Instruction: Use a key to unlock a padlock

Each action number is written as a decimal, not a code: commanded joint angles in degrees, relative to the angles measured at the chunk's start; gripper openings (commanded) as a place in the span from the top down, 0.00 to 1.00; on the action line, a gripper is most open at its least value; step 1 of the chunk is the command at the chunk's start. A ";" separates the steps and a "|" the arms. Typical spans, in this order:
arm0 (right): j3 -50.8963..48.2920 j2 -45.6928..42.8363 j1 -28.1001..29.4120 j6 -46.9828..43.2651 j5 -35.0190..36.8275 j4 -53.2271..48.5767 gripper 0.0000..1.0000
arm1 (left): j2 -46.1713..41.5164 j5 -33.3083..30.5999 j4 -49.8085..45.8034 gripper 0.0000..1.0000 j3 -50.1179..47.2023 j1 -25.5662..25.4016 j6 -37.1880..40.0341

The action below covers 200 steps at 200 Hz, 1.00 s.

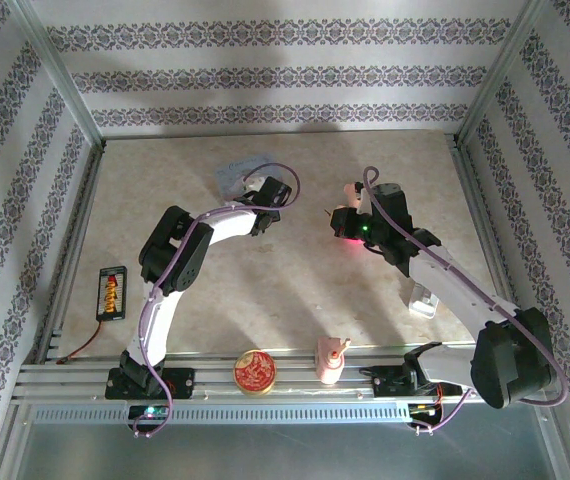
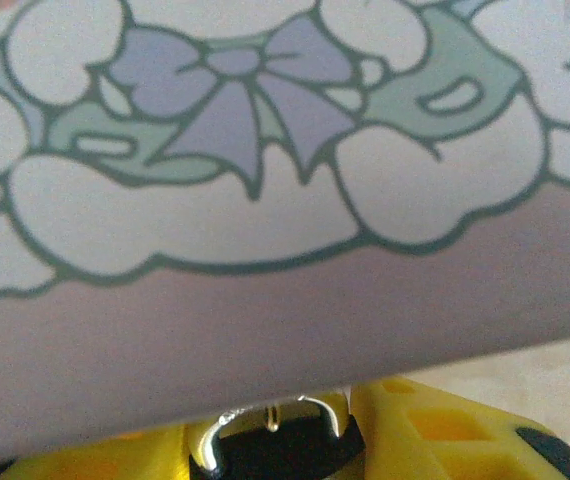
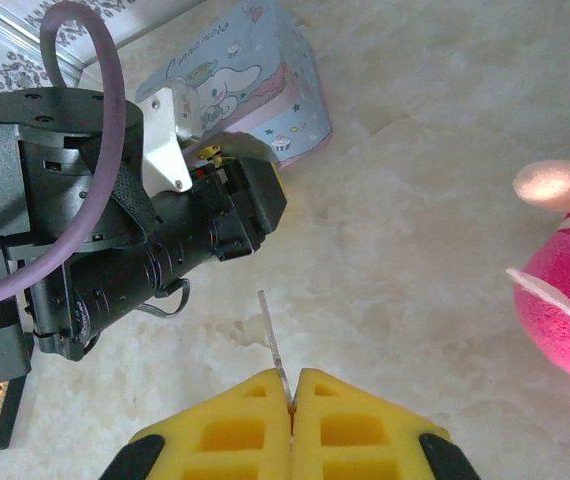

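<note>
Right wrist view: the right gripper [image 3: 292, 385] has its yellow fingers closed on the thin silvery key [image 3: 273, 335], blade pointing out toward the left arm.

The padlock [image 2: 280, 448] sits between the fingers of the left gripper [image 1: 261, 192], which are closing on its dark body with the silvery shackle up. It is hard against the side of the pale blue tin [image 3: 255, 80], far centre-left on the table. The step looks like bringing key to keyhole, and the keyhole is hidden. It would go best if the left arm drew the padlock clear of the tin and turned its keyway toward the blade. The right arm should then advance slowly and straight, since so thin a key could pivot in the pads. The tin lid carries cursive script, seemingly "Cinnamoroll", too small to be sure. No writing can be read on the padlock.
</note>
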 commanded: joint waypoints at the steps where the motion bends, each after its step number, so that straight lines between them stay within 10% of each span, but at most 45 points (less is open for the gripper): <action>1: 1.04 0.44 0.51 -1.09 -0.67 1.24 1.00 | 1.67 1.65 -0.92 0.67 1.60 0.65 -0.39; 38: 0.18 0.54 0.65 -0.83 -0.41 1.32 1.00 | 1.44 3.40 -1.06 0.91 1.54 0.64 0.10; 200: -12.94 12.95 13.46 4.77 4.88 24.92 1.00 | -14.95 18.83 0.61 1.00 -16.26 -1.57 -22.66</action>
